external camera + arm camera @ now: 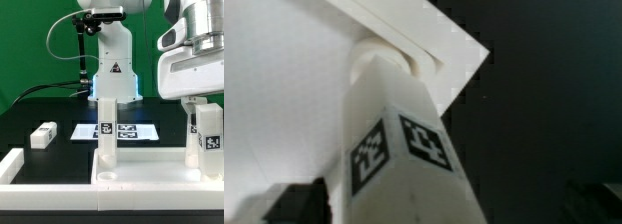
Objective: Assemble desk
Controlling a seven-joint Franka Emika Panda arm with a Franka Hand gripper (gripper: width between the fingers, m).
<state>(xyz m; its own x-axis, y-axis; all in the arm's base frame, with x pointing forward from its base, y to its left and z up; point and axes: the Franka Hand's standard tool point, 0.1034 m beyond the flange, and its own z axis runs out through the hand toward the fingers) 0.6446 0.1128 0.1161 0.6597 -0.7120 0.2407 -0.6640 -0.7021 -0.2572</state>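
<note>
A: Gripper (pixel 448 200) status?

B: Spread wide, nothing held. In the wrist view its dark fingers (pixel 295 203) flank an upright leg (pixel 393 130). One is plainly clear of it. The other is too dim at the picture's edge to rule out contact.

A: Desk location?

B: The tabletop (pixel 150 172) lies flat on the table (pixel 30 115) at the front, toward the exterior view's right. The flanked leg stands in its corner on the exterior view's right, and a second leg (pixel 106 120) stands upright at the opposite corner. A loose leg (pixel 42 135) lies on the table well apart, near the marker board (pixel 118 130).

A: Step in hand?

B: My reading is that it is seating this leg in its corner. Whether it is fully home I cannot tell, because the joint is blurred.

A: How to do it well?

B: Centre the jaws on the leg's flat faces before closing, so that neither pad pushes first and tips it. Grip low enough to steady it and keep the wrist in line with the leg's axis. Turn or press only along that axis. If retreating instead, lift straight up and avoid any sideways sweep, since the leg could be knocked out of true.
</note>
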